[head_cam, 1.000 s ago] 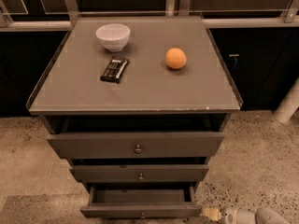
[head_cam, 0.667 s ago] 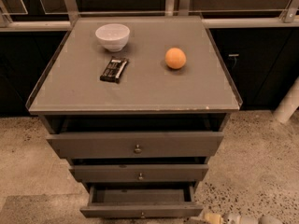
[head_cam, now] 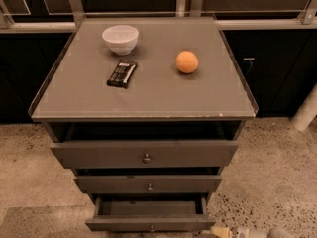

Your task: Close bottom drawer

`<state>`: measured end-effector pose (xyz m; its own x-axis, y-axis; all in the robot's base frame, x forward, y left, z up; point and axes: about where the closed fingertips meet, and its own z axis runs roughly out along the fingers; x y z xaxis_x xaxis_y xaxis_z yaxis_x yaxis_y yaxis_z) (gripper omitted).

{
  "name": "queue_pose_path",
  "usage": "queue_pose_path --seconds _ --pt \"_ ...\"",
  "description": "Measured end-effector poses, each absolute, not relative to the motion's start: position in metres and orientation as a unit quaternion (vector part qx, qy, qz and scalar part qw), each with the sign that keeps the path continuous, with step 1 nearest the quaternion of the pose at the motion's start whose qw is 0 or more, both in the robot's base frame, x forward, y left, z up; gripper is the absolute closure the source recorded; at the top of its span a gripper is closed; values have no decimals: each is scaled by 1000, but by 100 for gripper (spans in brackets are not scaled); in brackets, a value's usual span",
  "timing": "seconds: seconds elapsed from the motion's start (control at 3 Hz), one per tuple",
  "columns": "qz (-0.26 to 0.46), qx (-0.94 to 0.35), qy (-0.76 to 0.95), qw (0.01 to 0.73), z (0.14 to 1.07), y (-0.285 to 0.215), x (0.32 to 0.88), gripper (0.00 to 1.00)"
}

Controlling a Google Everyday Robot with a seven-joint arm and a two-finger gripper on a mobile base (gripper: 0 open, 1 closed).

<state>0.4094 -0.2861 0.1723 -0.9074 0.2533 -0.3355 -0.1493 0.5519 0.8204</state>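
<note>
Warm, dim light falls on a speckled beige stone floor. Dark cabinets line the back, one door bearing a small metal handle. Above them a pale metal rail runs across, with uprights rising from it. A pale round post leans at the right edge. The grey worktop stands in front. The pincer sits low at the bottom edge, right of centre.

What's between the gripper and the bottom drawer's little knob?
Nothing: in the camera view the cream-tipped gripper, low right, sits beside the open dark grey-brown bottom drawer, only bare drawer front between.
</note>
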Motion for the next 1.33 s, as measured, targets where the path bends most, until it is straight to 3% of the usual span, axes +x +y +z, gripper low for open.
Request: queue_pose_path --seconds 1.33 --pt "485 -11 845 227 177 -264 463 100"
